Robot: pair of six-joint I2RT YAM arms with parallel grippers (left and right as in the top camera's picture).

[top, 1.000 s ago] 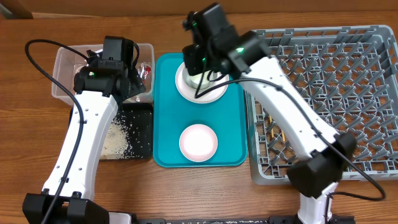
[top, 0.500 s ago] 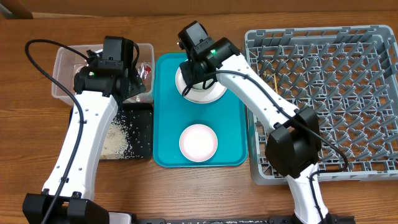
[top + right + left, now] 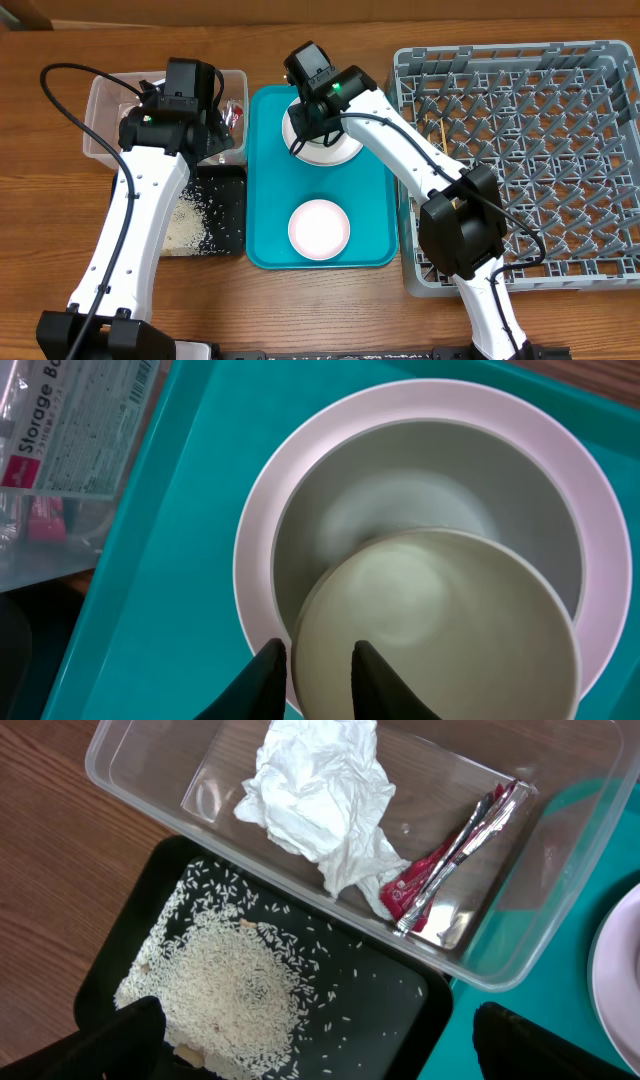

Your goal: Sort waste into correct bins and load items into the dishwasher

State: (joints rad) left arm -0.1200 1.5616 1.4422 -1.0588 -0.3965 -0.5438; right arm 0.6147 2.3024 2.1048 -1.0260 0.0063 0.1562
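Observation:
My right gripper [image 3: 320, 675] is over the pale-pink plate [image 3: 255, 560] at the far end of the teal tray [image 3: 380, 200]. Its jaws stand close together astride the rim of a small cream-white cup [image 3: 430, 630], which sits in a grey-white bowl [image 3: 420, 480] on the plate. A second bowl [image 3: 319, 228] sits at the tray's near end. My left gripper [image 3: 320, 1055] is open and empty over the black tray [image 3: 380, 1010] of rice grains [image 3: 225, 985]. The clear tub [image 3: 100, 780] holds crumpled tissue [image 3: 315, 800] and a red wrapper [image 3: 440, 870]. Chopsticks [image 3: 441, 137] lie in the grey rack [image 3: 540, 120].
The black tray and the clear tub stand one behind the other left of the teal tray. The grey rack fills the right side, its left edge close to the teal tray. My right arm [image 3: 400, 150] reaches across the rack's left part.
My right arm has swung its elbow to the left and turned its wrist, and the gripper has come down over the plate. My left arm has not moved.

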